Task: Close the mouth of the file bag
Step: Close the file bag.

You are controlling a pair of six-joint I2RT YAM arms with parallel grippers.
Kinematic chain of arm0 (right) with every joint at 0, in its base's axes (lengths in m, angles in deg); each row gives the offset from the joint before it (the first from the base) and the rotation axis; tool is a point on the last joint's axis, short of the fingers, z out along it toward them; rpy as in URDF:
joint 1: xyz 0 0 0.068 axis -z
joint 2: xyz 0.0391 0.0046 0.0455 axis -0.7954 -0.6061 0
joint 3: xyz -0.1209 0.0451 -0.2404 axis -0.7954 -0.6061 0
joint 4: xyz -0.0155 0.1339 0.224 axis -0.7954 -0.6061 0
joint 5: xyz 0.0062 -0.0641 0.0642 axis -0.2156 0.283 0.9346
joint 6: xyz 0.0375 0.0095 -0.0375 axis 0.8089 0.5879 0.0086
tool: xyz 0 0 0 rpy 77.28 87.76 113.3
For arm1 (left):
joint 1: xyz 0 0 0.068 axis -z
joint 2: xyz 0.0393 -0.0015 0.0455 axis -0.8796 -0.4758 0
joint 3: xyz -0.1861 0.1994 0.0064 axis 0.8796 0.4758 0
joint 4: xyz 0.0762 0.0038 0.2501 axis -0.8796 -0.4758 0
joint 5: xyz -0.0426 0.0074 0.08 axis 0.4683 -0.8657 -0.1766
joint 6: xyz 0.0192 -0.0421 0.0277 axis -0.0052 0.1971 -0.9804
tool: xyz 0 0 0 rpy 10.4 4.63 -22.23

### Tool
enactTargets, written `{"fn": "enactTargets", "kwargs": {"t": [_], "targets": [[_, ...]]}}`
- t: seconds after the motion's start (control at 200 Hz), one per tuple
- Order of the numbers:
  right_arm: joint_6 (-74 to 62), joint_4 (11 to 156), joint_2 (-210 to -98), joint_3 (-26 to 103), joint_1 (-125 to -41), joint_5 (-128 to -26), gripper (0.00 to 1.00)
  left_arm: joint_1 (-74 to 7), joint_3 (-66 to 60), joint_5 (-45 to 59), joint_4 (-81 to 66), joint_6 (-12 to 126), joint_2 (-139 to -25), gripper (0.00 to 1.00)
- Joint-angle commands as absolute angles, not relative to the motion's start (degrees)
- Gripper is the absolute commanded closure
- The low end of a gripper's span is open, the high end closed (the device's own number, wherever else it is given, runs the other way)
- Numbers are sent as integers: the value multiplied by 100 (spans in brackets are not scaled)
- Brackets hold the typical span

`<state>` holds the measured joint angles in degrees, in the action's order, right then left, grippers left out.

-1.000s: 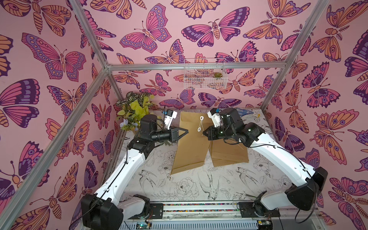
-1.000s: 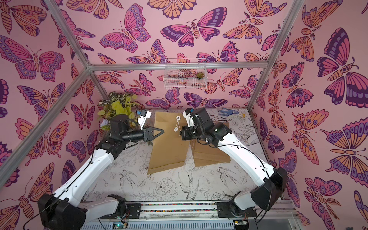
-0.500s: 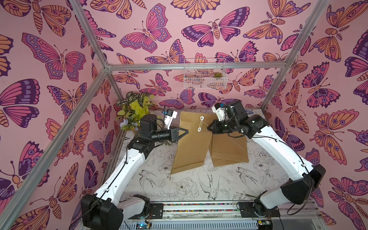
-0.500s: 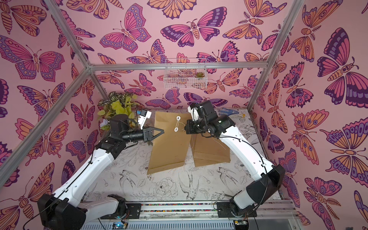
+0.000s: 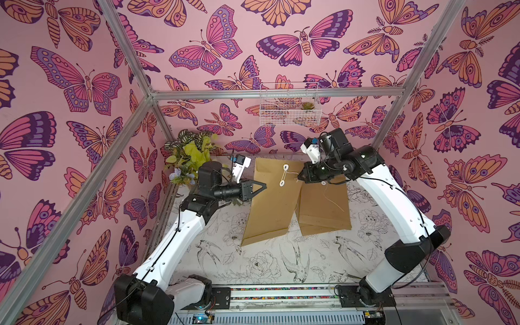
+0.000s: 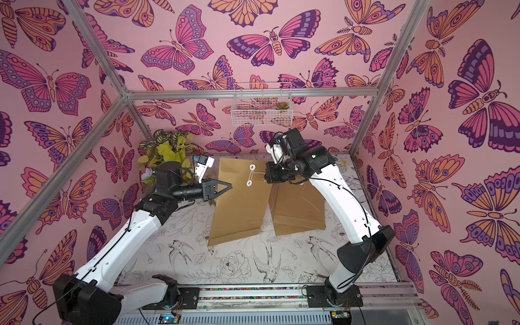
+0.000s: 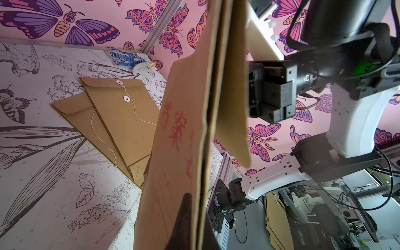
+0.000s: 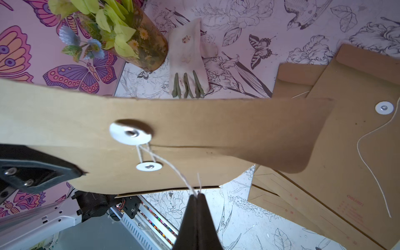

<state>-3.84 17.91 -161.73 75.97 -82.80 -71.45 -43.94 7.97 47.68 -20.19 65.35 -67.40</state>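
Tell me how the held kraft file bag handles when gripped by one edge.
Probably fairly stiff: pinched at one edge by the left claw, the file bag looks flat. Likely light: thin paper. Its flap curls, so may bend.

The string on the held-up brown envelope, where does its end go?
In the right wrist view, the string leads from a white disc on the file bag to the shut right gripper, just beyond the bag's edge.
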Motion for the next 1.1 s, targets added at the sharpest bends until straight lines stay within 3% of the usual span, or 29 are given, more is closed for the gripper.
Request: {"fn": "enactTargets", "kwargs": {"t": [0.0, 0.666, 1.097], "targets": [[-573, 1434, -16393, 7925, -8180, -7364, 100, -4341, 668, 4981, -2053, 6470, -6650, 100], [-944, 258, -17255, 9864, -8246, -7791, 100, -4200, 505, 4677, -2761, 5818, -6844, 100], [-837, 422, -17073, 9514, -8311, -6906, 100, -4027, 350, 4061, -3516, 4650, -6750, 100]]}}
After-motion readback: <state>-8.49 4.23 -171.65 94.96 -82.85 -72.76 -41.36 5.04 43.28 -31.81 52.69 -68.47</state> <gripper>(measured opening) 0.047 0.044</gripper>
